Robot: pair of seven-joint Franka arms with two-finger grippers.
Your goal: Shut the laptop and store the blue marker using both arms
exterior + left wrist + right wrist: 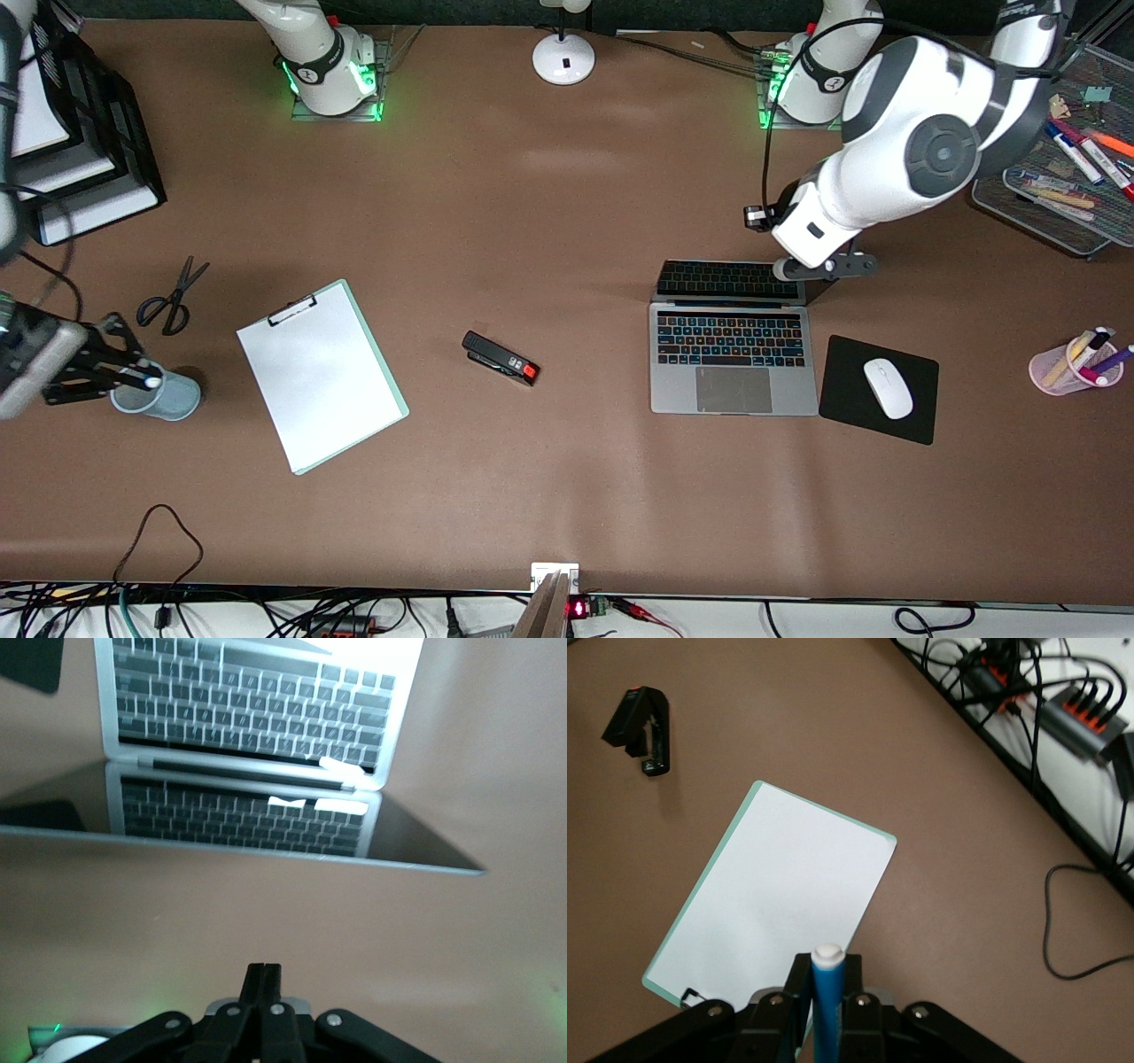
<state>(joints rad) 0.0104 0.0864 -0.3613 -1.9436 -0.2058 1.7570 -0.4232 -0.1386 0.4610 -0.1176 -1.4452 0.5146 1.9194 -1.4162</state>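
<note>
My left gripper [783, 267] sits at the laptop's [733, 359] lid edge, its fingertips hidden under my own wrist in the front view. My right gripper [133, 377] grips the blue marker [827, 1001], whose lower end the wrist view's edge cuts off. At the worktop's edge, the blue cup [168, 396] is partly hidden by that gripper.

Left hand [263, 979] fingers pressed together; right hand [824, 992] clamped

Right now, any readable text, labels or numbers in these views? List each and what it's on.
None readable.
Laptop key legends: too small.
Markers in the wire tray: print, if any, illegible.
Stapler, clipboard, mouse: no legible text.
Blue marker in the right claw: no print visible.
Left claw, shut above the laptop lid: unmarked.
</note>
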